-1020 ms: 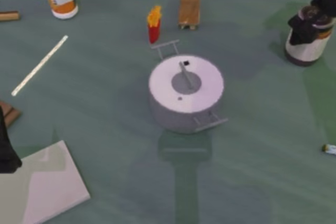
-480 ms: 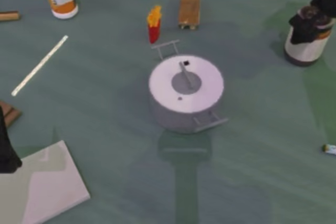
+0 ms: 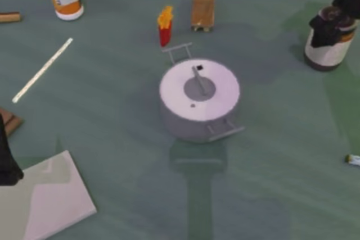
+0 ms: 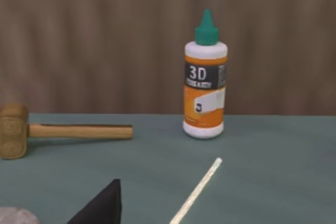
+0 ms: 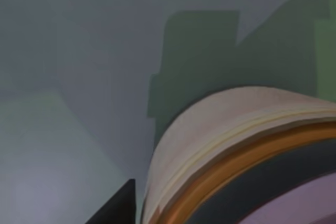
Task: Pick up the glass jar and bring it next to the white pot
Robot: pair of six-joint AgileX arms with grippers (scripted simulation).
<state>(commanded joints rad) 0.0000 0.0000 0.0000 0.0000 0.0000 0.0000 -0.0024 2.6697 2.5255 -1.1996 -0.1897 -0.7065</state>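
Simulated tabletop: flat green table (image 3: 112, 116), plain brown backdrop (image 4: 105, 35), assorted props.

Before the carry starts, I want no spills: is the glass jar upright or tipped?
Upright: the glass jar stands on its dark base at the table's right, with the right gripper at its lid.

Only readable text: "3D" in white on the dark band of the orange-and-white bottle (image 4: 205, 93) with a green cap, seen in the left wrist view; a line under it is too small to read. Same bottle sits at 11 o'clock on the table in the top view, label unreadable there. Nothing else legible, glass jar (image 3: 328, 46) label included.
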